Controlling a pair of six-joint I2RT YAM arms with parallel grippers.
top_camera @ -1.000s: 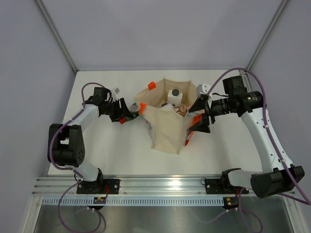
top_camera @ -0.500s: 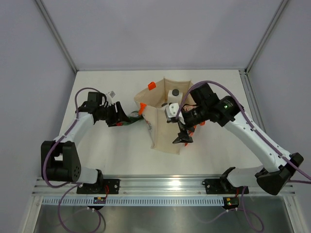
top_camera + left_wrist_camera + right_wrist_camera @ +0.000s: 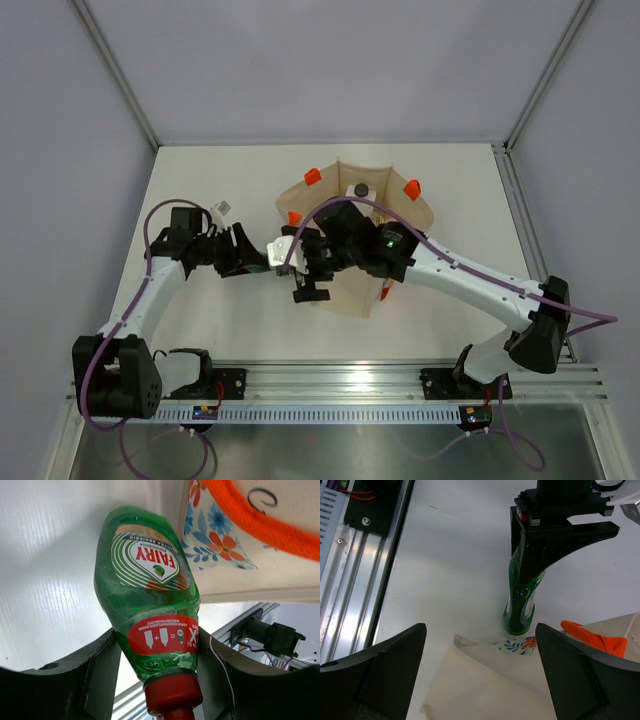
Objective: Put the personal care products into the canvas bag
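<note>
My left gripper (image 3: 248, 256) is shut on the green red-capped bottle (image 3: 147, 610), gripping it near the red cap (image 3: 172, 692). The right wrist view shows the bottle (image 3: 522, 607) held above the table, just left of the canvas bag (image 3: 400, 215). The bag's floral print (image 3: 212, 545) and an orange handle (image 3: 260, 522) are close by. My right gripper (image 3: 305, 272) is open and empty above the bag's left front corner (image 3: 485, 685). A white black-capped bottle (image 3: 360, 190) stands inside the bag. The other products are hidden.
The right arm (image 3: 450, 270) stretches across the bag's mouth and covers most of it. The aluminium rail (image 3: 330, 385) runs along the near edge and also shows in the right wrist view (image 3: 355, 565). Grey walls enclose the white table (image 3: 200, 330).
My right arm has swung from the bag's right side across it to its left front, jaws open. My left gripper with the green bottle has shifted slightly nearer.
</note>
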